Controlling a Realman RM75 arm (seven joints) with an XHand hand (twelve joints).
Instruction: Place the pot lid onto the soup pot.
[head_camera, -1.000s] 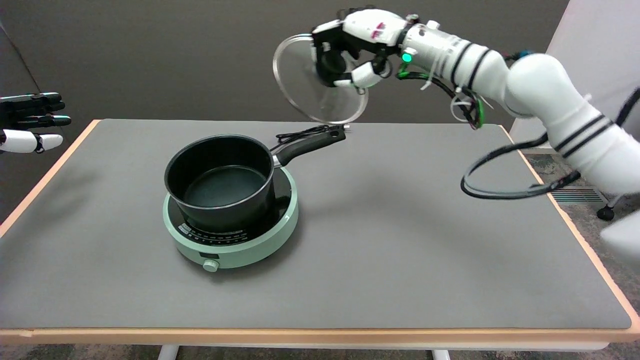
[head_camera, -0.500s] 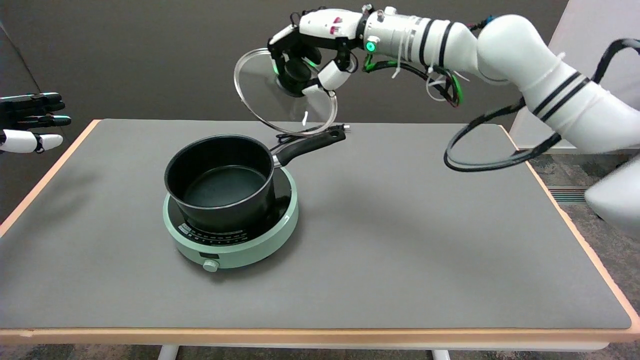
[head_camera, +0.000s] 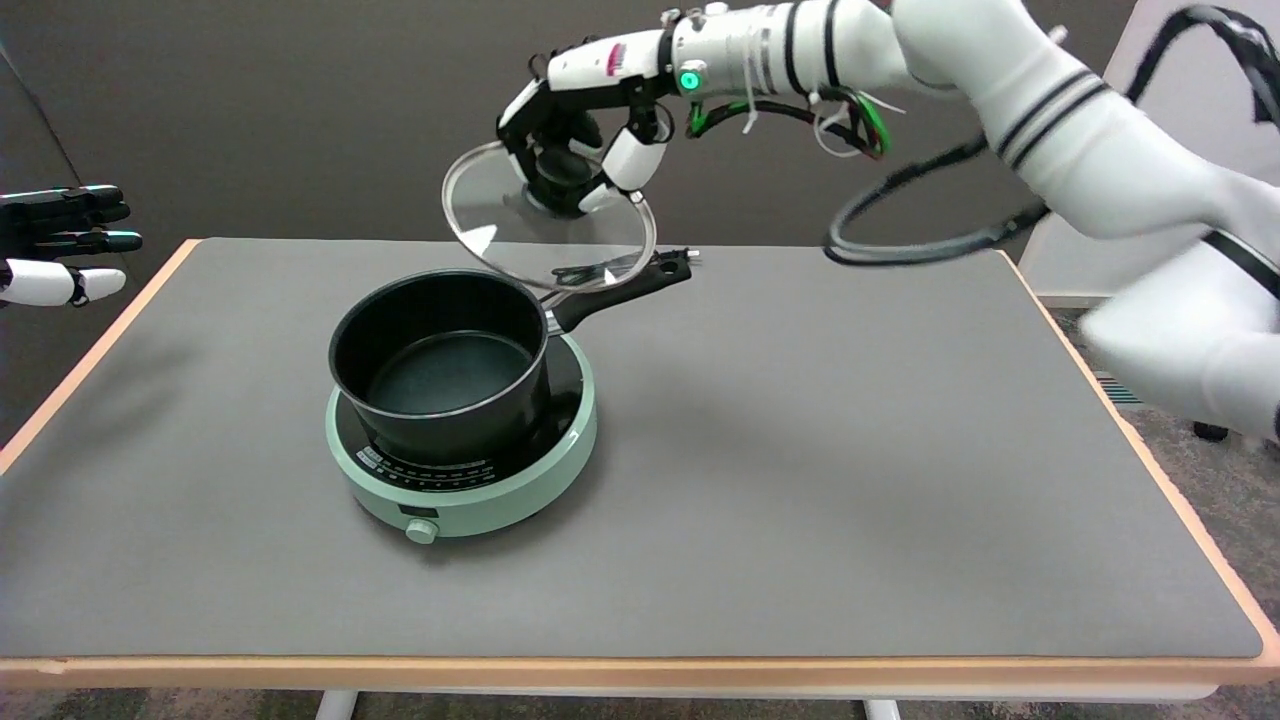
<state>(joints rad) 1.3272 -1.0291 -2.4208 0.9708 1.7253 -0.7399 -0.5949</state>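
Head view | right hand (head_camera: 575, 165) upper centre, fingers wrapped round knob of pot lid (head_camera: 548, 215) | lid tilted in air, above-right of soup pot (head_camera: 440, 365) on green hob (head_camera: 462, 500) | glass: rigid, slick, breakable, likely moderately heavy; knob looks safest hold

The right hand's fingers (head_camera: 622, 160) close around the knob on top of the pot lid (head_camera: 520, 235), which hangs tilted below them in the air. The soup pot (head_camera: 440, 365) sits lower and to the fingers' left, on the cooker (head_camera: 500, 490); its handle (head_camera: 620, 285) runs out beneath the lid.
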